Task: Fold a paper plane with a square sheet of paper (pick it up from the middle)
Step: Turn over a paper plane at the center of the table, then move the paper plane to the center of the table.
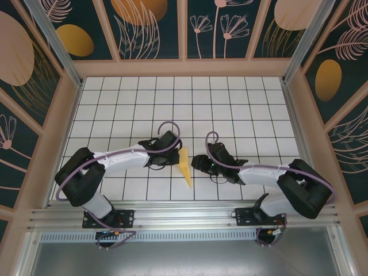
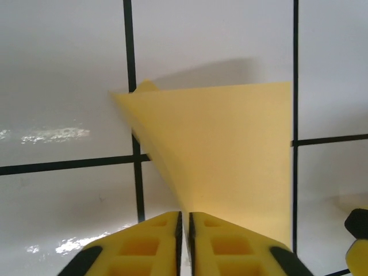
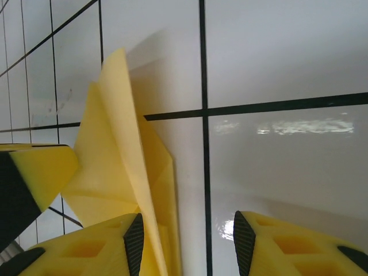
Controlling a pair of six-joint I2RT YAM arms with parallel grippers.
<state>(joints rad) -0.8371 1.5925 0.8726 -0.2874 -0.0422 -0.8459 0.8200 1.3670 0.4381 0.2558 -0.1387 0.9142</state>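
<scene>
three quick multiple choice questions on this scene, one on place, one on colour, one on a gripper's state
1. The paper plane lies: A) between the left gripper and right gripper B) by the far wall C) on an arm base
2. Its colour: A) white B) yellow C) blue
3. The right gripper is: A) shut on paper B) open C) shut, empty
Key: 1 A, the top view shows it between them; 2 B, plainly yellow; 3 B, a wide gap between its fingers.

I get bright, even overhead light; the glossy white gridded tabletop (image 2: 57, 86) throws glare streaks in both wrist views, and the thin folded yellow paper plane (image 2: 230, 149) casts a soft shadow.
</scene>
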